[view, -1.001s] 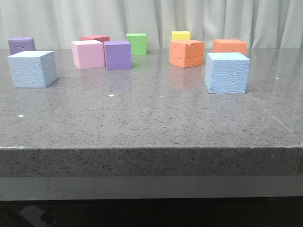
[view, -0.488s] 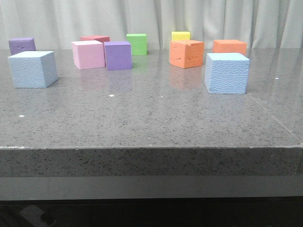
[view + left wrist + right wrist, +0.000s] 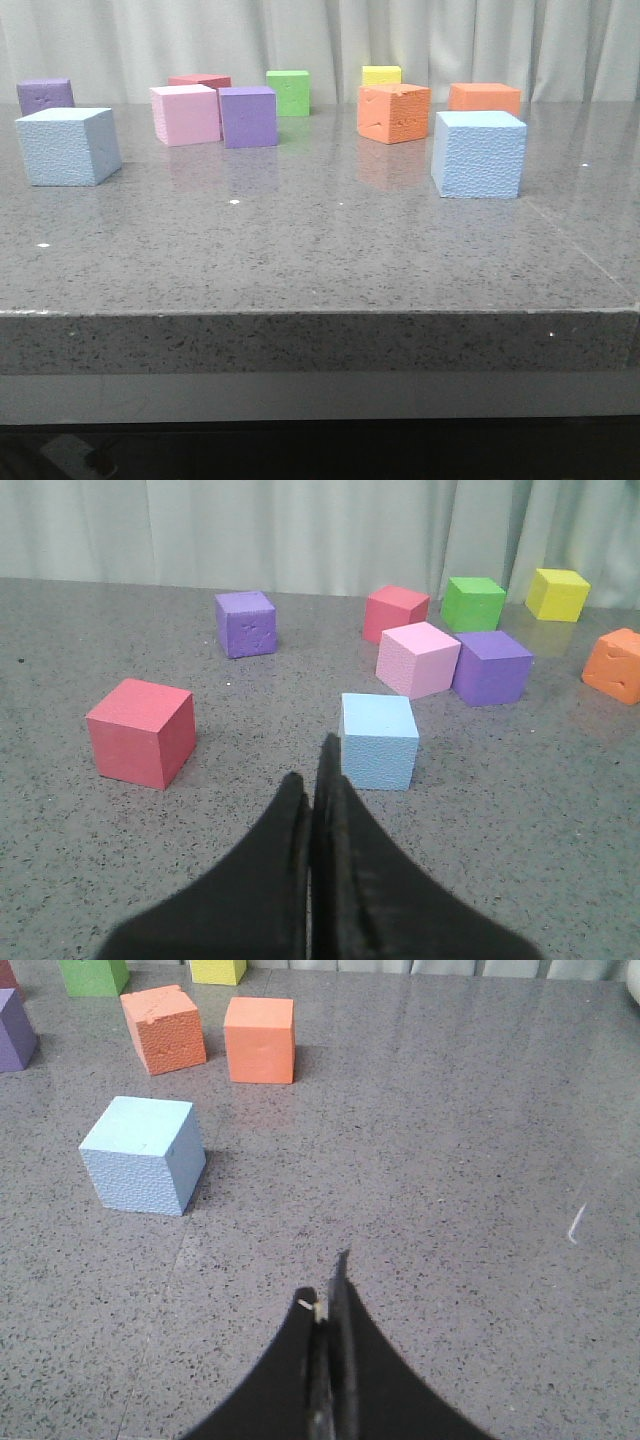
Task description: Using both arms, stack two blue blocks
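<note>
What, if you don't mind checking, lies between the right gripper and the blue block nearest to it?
Nothing: in the right wrist view only bare grey tabletop separates the shut right gripper from the blue block.

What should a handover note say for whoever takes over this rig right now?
Left gripper: shut, empty, above the table, one blue block just ahead of it.
Right gripper: shut, empty; the other blue block sits ahead and off to one side.
In the front view the blocks stand far apart on the grey table, one at left, one at right.
Done: nothing; no block is gripped.
Left: open, grasp one block, set it on the other.
</note>
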You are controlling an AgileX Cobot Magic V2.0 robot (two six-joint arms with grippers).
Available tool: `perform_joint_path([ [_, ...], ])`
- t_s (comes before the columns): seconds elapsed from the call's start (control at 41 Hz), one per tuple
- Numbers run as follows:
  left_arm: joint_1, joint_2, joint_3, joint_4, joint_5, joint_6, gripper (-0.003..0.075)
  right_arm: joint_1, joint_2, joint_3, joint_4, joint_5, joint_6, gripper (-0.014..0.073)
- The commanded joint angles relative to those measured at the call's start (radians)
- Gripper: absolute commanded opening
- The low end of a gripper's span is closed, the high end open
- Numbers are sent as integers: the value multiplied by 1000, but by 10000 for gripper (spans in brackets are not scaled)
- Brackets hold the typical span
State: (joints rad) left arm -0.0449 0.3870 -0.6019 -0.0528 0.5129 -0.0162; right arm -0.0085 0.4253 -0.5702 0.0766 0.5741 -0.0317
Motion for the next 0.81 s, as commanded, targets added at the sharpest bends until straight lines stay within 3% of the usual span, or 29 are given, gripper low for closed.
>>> perform_joint_path([
  [0.0,2,15,-25,-6,-74,-3,-20,-6,13,-31,6,-88,-2,-67],
  [0.22,2,15,-25,-4,-91,-3,-15,-6,14,-31,7,-86,0,-60],
  [0.269,2,15,-25,1,-96,-3,20,-6,14,-31,9,-88,11,-30],
  [0.317,2,15,-25,6,-105,-3,99,-6,14,-31,9,-97,18,62],
  [0.44,2,15,-25,29,-110,-3,418,-6,14,-31,6,-113,17,394],
  [0.488,2,15,-25,29,-110,-3,512,-6,14,-31,6,-115,17,494],
  [0.537,2,15,-25,27,-110,-3,557,-6,14,-31,6,-115,17,552],
  [0.781,2,15,-25,25,-110,-3,513,-6,14,-31,6,-114,17,574],
])
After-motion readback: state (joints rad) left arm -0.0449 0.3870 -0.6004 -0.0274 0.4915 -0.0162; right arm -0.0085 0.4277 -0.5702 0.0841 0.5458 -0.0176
